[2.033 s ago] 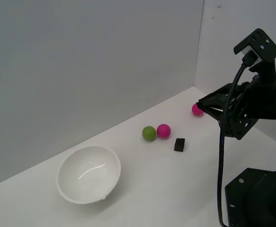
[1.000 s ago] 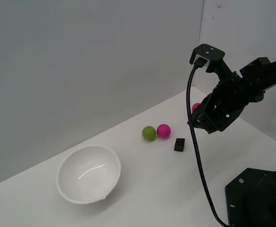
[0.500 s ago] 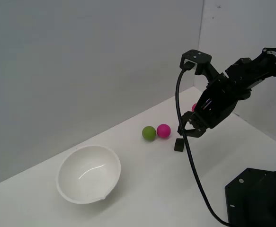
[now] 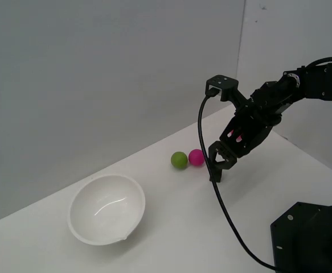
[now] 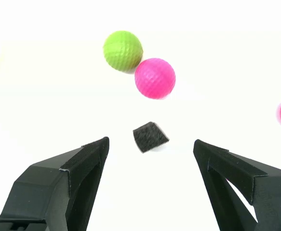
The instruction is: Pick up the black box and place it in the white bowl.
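We're on the approach step: gripper (image 5: 150, 149) spread wide, holding nothing, black box (image 5: 150, 137) just ahead, centred on the gap, apart from both fingers (image 5: 85, 159). It sits on the table (image 4: 171, 227) near the pink ball (image 5: 154, 78) and green ball (image 5: 123, 51). Next we'd go lower, straddle it, then close. White bowl (image 4: 81, 224) is well apart, at the exterior view's left.

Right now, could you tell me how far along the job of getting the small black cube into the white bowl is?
Early stage. Done: the open gripper is lined up over the small matte black cube, with one finger on either side. In hand: nothing, since the cube sits untouched on the white table. Left: close, lift, carry to the glossy white bowl, which is empty, and release.
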